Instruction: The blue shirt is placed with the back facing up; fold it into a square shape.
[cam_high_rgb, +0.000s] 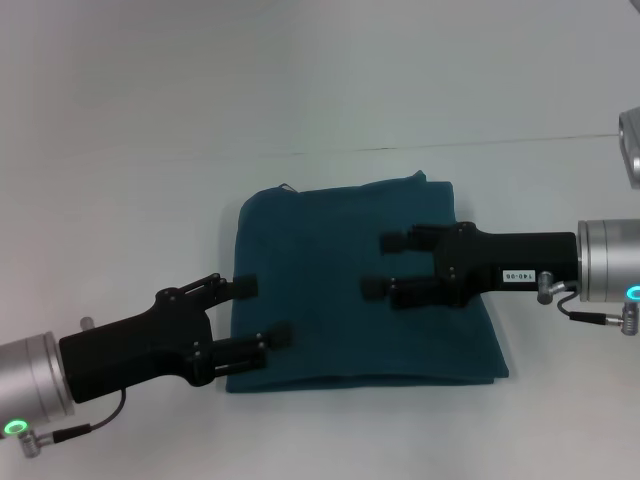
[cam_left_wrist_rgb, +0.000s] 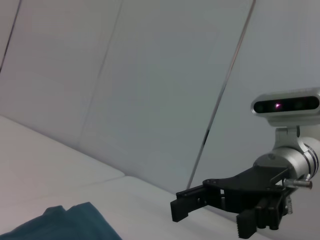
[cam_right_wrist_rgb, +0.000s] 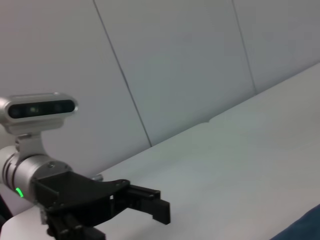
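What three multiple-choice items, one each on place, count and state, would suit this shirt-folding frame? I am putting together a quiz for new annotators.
1. Where is the right gripper?
A. over the blue shirt
B. parked off the table
C. beneath the shirt

2. How many grippers appear in the head view?
A. one
B. two
C. three

3. What state is the blue shirt in?
A. spread flat with sleeves out
B. crumpled in a ball
C. folded into a roughly square shape

Key:
1 A: the right gripper reaches in over the blue shirt, its fingers apart and holding nothing.
2 B: the right gripper and the left gripper, which sits open at the shirt's left edge, are the only two.
3 C: the shirt lies on the table as a compact, nearly square block with no sleeves showing.
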